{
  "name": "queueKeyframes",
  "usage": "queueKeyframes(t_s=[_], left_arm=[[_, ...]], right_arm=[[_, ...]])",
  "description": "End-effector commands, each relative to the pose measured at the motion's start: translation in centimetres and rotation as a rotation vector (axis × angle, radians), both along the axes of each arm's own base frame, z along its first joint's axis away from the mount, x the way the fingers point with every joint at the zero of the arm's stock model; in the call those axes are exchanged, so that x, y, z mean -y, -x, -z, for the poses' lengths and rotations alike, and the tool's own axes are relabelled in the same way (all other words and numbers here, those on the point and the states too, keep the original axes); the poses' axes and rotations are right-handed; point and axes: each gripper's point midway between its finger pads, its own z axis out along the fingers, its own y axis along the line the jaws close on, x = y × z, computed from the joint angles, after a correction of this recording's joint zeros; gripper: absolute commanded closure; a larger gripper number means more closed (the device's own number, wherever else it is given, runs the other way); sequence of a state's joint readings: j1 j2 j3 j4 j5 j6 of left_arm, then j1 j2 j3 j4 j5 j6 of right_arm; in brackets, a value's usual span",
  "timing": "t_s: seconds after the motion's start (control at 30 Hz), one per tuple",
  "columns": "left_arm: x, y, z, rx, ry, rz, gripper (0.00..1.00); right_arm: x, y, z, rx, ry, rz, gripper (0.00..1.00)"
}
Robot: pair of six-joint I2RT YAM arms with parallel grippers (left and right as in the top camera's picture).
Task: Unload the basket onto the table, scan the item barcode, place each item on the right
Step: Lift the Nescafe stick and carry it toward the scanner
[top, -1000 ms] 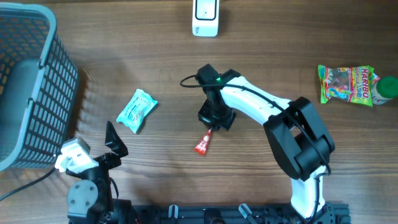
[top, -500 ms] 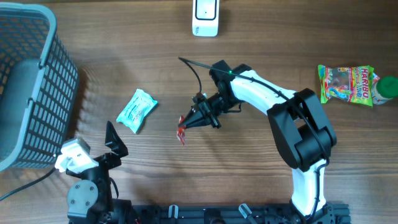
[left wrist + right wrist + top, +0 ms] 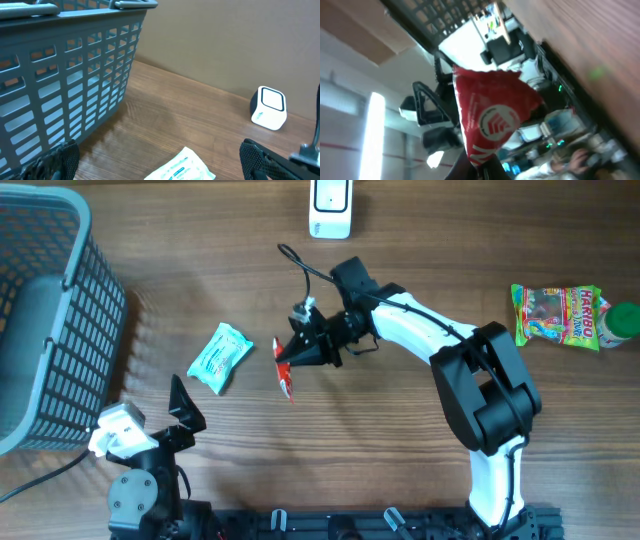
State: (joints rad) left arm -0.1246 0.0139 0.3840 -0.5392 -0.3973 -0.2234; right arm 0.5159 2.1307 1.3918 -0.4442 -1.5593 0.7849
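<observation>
My right gripper [image 3: 297, 352] is shut on a small red packet [image 3: 283, 370] and holds it off the table, left of centre. In the right wrist view the red packet [image 3: 492, 117], with a white logo, sticks up from the shut fingertips [image 3: 487, 172], and the camera points away from the table. No barcode shows on it. The white scanner [image 3: 330, 208] stands at the far edge, also seen in the left wrist view [image 3: 269, 107]. My left gripper [image 3: 185, 412] rests open at the near left, its fingers [image 3: 60, 160] spread wide with nothing between them.
A teal packet [image 3: 220, 357] lies on the wood just ahead of the left gripper [image 3: 182, 167]. A grey slatted basket [image 3: 50, 320] fills the far left. A Haribo bag [image 3: 557, 315] and a green object [image 3: 622, 323] lie at the right edge.
The right arm has lifted the red packet off the table, swung it left and toward the far side, and turned its wrist over. The left arm has not moved.
</observation>
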Motion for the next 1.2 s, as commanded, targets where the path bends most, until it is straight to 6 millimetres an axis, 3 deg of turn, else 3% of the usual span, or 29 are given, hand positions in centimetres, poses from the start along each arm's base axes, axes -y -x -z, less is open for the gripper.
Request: queueKeyframes(t_s=[0.0, 0.07, 0.23, 0.4, 0.53, 0.7, 0.83, 0.9, 1.0, 1.1, 1.17], left_arm=[[0.2, -0.1, 0.2, 0.003, 0.006, 0.008, 0.00], [0.2, -0.1, 0.2, 0.003, 0.006, 0.008, 0.00], [0.2, -0.1, 0.2, 0.003, 0.006, 0.008, 0.00], [0.2, -0.1, 0.2, 0.003, 0.006, 0.008, 0.00], [0.2, -0.1, 0.2, 0.003, 0.006, 0.008, 0.00], [0.2, -0.1, 0.2, 0.003, 0.006, 0.008, 0.00], [0.2, -0.1, 0.2, 0.003, 0.006, 0.008, 0.00], [0.2, -0.1, 0.2, 0.003, 0.006, 0.008, 0.00], [0.2, -0.1, 0.2, 0.003, 0.006, 0.008, 0.00], [0.2, -0.1, 0.2, 0.003, 0.006, 0.008, 0.00], [0.2, -0.1, 0.2, 0.003, 0.006, 0.008, 0.00]], right_arm=[[-0.1, -0.3, -0.9, 0.038, -0.088, -0.027, 0.96], [-0.3, -0.6, -1.2, 0.074, -0.107, -0.030, 0.96], [-1.0, -1.8, -2.3, 0.351, -0.259, -0.037, 0.96], [-1.4, -2.5, -3.5, 0.459, -0.314, -0.044, 0.96], [-1.6, -2.5, -3.8, 0.402, -0.278, -0.051, 0.96], [-2.3, -1.4, -3.5, 0.193, -0.159, -0.080, 0.96], [-3.0, -1.1, -3.2, 0.246, -0.174, -0.071, 0.96], [-3.8, -2.3, -2.1, 0.257, -0.107, 0.013, 0.95], [-4.3, -5.1, 1.9, 0.149, 0.160, 0.214, 0.96], [-2.7, -9.0, 7.1, 0.105, 0.484, 0.485, 0.96], [-0.9, -11.1, 9.1, 0.126, 0.642, 0.636, 0.96]])
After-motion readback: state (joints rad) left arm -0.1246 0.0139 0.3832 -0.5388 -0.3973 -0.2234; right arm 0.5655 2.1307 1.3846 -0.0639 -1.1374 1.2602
